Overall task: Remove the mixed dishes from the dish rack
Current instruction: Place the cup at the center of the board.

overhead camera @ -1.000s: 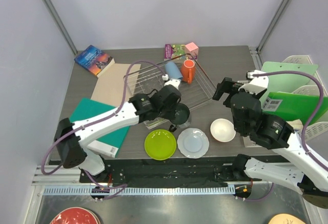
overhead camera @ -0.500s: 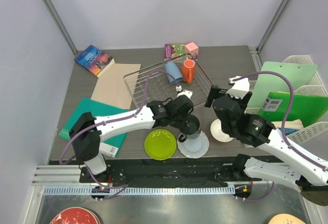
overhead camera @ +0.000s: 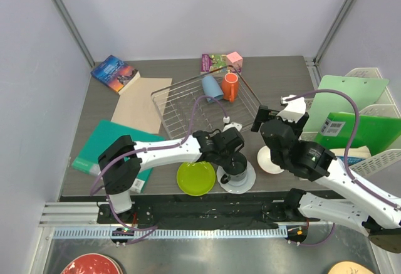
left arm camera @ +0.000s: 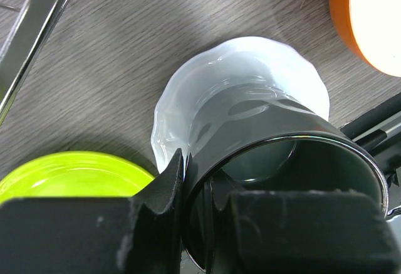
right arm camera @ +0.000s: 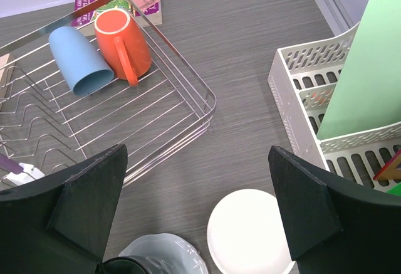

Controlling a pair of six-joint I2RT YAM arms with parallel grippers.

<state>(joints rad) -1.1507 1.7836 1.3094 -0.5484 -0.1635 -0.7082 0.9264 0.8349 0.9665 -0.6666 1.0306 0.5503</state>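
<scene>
My left gripper (overhead camera: 233, 156) is shut on the rim of the dark grey mug (left arm camera: 282, 161), one finger outside and one inside. It holds the mug upright over the pale blue-white plate (left arm camera: 238, 73); I cannot tell if they touch. The lime-green plate (overhead camera: 195, 177) lies just left of it. The white bowl with orange outside (right arm camera: 250, 233) sits to the right. The light blue cup (right arm camera: 78, 61) and orange mug (right arm camera: 122, 42) lie in the far corner of the wire dish rack (right arm camera: 156, 117). My right gripper (right arm camera: 197, 214) is open and empty, above the table between rack and bowl.
White plastic lattice baskets (right arm camera: 307, 98) with green boards stand at the right. A teal book (overhead camera: 106, 142), brown paper (overhead camera: 141, 101) and a blue book (overhead camera: 114, 71) lie left of the rack. A booklet and pink box (overhead camera: 233, 59) sit behind it.
My left gripper has carried the dark grey mug from the rack's near edge rightwards and nearer, to over the pale plate. My right arm came down, partly covering the bowl.
</scene>
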